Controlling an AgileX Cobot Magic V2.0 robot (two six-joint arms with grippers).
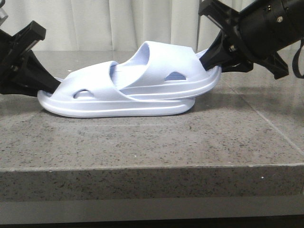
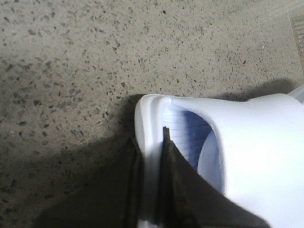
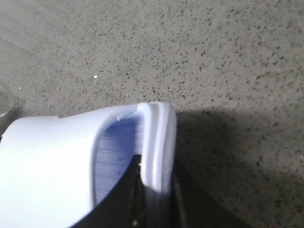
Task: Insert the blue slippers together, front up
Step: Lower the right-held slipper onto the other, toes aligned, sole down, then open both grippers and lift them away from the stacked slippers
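Two pale lavender-blue slippers lie nested on the stone table. The lower slipper (image 1: 109, 102) rests on the table with its strap at the left. The upper slipper (image 1: 175, 76) is pushed into it from the right and tilts up at its right end. My left gripper (image 1: 50, 85) is shut on the left end rim of the lower slipper (image 2: 151, 142), one finger inside and one outside. My right gripper (image 1: 211, 59) is shut on the right end rim of the upper slipper (image 3: 159, 152) in the same way.
The grey speckled stone table (image 1: 142, 142) has its front edge close to the camera. A pale curtain (image 1: 118, 23) hangs behind the table. A seam in the stone (image 1: 266, 118) runs at the right.
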